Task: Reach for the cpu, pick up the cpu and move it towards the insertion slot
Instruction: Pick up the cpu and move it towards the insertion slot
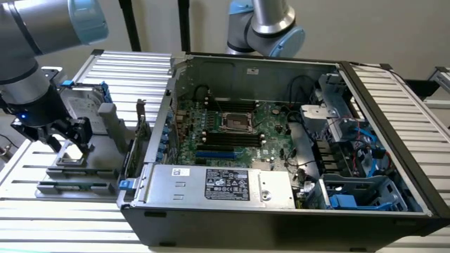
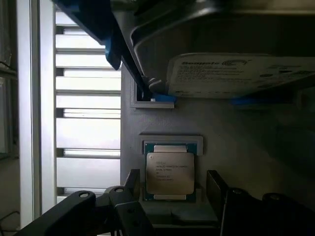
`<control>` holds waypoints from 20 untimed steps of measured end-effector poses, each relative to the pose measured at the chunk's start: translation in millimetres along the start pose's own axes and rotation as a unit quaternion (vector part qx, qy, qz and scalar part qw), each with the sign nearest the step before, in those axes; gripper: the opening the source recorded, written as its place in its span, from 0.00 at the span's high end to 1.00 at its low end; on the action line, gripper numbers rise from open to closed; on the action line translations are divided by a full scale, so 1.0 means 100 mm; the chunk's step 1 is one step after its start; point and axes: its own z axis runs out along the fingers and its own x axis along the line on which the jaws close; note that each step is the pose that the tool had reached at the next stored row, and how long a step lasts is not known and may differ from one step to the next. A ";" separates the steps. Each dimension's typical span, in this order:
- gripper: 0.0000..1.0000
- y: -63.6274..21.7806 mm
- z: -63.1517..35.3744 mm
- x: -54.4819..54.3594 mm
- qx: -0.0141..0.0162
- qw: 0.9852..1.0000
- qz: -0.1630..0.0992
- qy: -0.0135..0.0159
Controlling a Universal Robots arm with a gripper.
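Beside the computer case (image 1: pixel 281 224), the pincer (image 1: pixel 70 143) hangs open over the cpu (image 2: pixel 170 173) (fingers (image 2: pixel 133 182) flanking it)

There is one cpu (image 2: pixel 170 173) and one hard drive (image 1: pixel 81 105). One open computer case (image 1: pixel 281 226) holds one insertion slot (image 1: pixel 235 122) and one power supply (image 1: pixel 218 184). Two robot arms show: a near arm (image 1: pixel 28 31) and a far arm (image 1: pixel 271 29).

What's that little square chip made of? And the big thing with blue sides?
The cpu looks like metal on top: a smooth silvery lid with printed writing, green board at its edge. The hard drive looks like grey metal with a white label; its blue rails are probably plastic.
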 end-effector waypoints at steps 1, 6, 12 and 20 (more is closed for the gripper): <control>0.35 0.000 0.012 0.00 0.000 1.000 0.000 0.000; 0.35 -0.001 0.029 0.01 0.000 1.000 -0.001 0.000; 0.35 -0.001 0.058 0.01 0.000 1.000 -0.001 0.000; 0.35 0.016 0.095 0.01 0.000 1.000 -0.001 0.000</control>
